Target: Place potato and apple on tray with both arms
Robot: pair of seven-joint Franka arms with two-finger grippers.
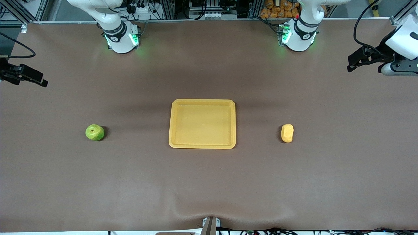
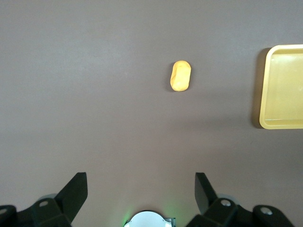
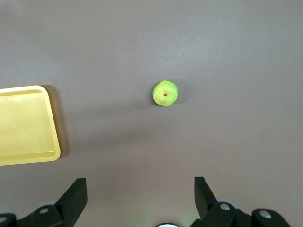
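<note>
Potato (image 1: 287, 133), a small oblong yellow-orange lump, and round green apple (image 1: 95, 132) lie on the table well apart, flat yellow plastic tray (image 1: 202, 143) between them, empty. Left gripper (image 2: 140, 194) and right gripper (image 3: 140, 196) hover spread wide; each should centre over its fruit before descending.

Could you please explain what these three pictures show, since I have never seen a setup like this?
Two robot arms stand at a brown table. One picture looks down from a high camera facing them; the other two come from cameras on each arm's wrist. A yellow tray lies mid-table with nothing in it. The green apple lies toward the right arm's end, the potato toward the left arm's end. The left gripper and right gripper hang high over the table, jaws open, holding nothing.
</note>
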